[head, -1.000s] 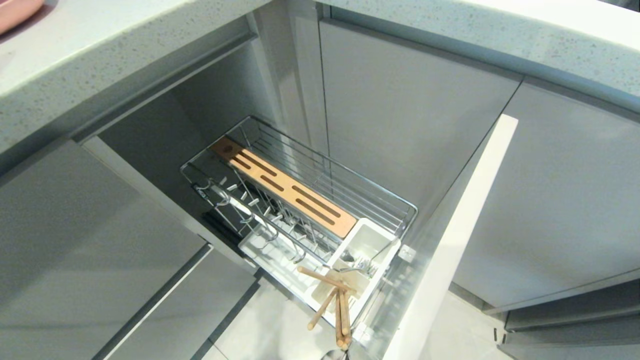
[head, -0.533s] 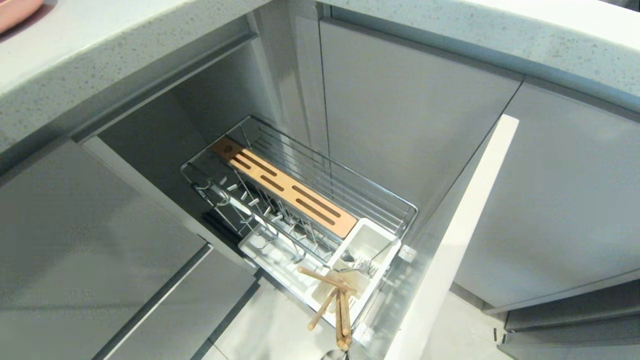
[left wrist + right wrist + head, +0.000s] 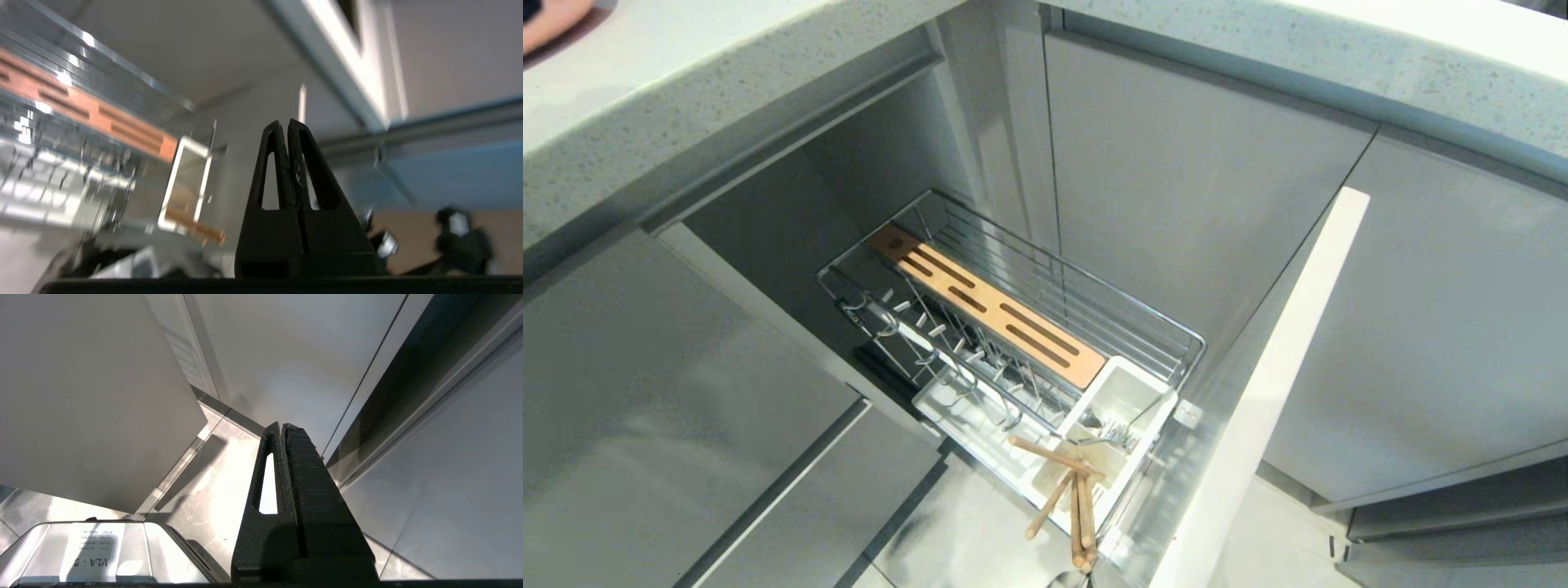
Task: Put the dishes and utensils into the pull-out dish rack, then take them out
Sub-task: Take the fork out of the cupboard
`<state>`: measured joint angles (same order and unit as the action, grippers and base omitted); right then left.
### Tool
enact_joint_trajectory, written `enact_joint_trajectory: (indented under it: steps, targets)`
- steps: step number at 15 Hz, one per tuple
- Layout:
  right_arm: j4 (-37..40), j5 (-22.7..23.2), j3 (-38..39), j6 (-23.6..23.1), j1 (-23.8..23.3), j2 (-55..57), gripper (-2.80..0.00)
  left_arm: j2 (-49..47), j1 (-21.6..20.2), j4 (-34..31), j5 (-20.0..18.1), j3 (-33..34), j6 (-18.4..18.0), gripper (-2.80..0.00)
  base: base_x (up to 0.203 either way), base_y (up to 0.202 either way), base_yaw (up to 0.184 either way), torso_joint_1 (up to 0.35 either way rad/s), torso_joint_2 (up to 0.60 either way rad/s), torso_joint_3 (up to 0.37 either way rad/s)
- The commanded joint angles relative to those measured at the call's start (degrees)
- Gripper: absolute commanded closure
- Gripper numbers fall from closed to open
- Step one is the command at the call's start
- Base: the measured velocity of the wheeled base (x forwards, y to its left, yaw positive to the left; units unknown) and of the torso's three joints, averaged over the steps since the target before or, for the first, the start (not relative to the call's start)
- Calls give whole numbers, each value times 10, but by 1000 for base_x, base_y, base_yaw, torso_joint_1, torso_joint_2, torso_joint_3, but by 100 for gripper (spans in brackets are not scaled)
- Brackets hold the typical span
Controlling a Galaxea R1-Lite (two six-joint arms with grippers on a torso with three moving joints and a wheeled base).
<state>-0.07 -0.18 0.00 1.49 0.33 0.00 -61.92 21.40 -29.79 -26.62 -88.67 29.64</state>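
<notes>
Chopsticks [image 3: 1068, 508] wait, splayed in the rack's white box [image 3: 186, 183]
Left claw [image 3: 288, 124], closed and empty, beside them; light, stiff, slippery sticks, best pinched mid-length.

Place: a fitted kitchen.
Tabletop [image 3: 727, 73]: pale speckled stone over flat grey cabinet fronts [image 3: 1201, 204].
Storage: pull-out dish rack [image 3: 1013, 327] of chrome wire, with wooden chopsticks [image 3: 1078, 498] in its white utensil box [image 3: 1111, 408].
Floor [image 3: 964, 539]: glossy pale tile.

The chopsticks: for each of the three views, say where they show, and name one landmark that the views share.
Head view: chopsticks low centre, jutting from the white box.
Left wrist view: chopsticks lower left of centre, beside the box.
Right wrist view: not in it.
Shared landmark: the slotted wood strip.
</notes>
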Motion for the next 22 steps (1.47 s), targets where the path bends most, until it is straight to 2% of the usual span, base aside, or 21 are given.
enact_joint_trajectory:
  steps: [1, 4, 6, 8, 10, 11, 14, 15, 16, 18, 19, 20, 22]
  targets:
    - [0, 0, 1, 0, 0, 0, 0, -27, 40, -18, 1, 10, -24, 0, 0, 0, 0, 0, 0, 0]
    - [0, 0, 1, 0, 0, 0, 0, -48, 92, -23, 32, 36, -52, 0, 0, 0, 0, 0, 0, 0]
    - [0, 0, 1, 0, 1, 0, 0, -70, 164, -22, 112, 49, -53, 0, 0, 0, 0, 0, 0, 0]
    - [0, 0, 1, 0, 0, 0, 0, -113, 238, -18, 233, 65, -51, 0, 0, 0, 0, 0, 0, 0]
    - [0, 0, 1, 0, 0, 0, 0, -154, 271, -15, 303, 72, -37, 0, 0, 0, 0, 0, 0, 0]
    - [0, 0, 1, 0, 0, 0, 0, -164, 278, -14, 316, 74, -25, 0, 0, 0, 0, 0, 0, 0]
    - [0, 0, 0, 0, 0, 0, 0, -189, 290, -11, 320, 81, -15, 0, 0, 0, 0, 0, 0, 0]
    - [0, 0, 1, 0, 0, 0, 0, -198, 307, -6, 325, 84, -3, 0, 0, 0, 0, 0, 0, 0]
    - [0, 0, 1, 0, 0, 0, 0, -215, 324, 0, 347, 86, 13, 0, 0, 0, 0, 0, 0, 0]
    - [0, 0, 1, 0, 0, 0, 0, -249, 358, 4, 411, 80, 60, 0, 0, 0, 0, 0, 0, 0]
    - [0, 0, 0, 0, 0, 0, 0, -272, 377, 0, 453, 66, 103, 0, 0, 0, 0, 0, 0, 0]
    - [0, 0, 0, 0, 0, 0, 0, -287, 386, -6, 488, 55, 131, 0, 0, 0, 0, 0, 0, 0]
    - [0, 0, 1, 0, 0, 0, 0, -294, 398, -33, 507, 48, 141, 0, 0, 0, 0, 0, 0, 0]
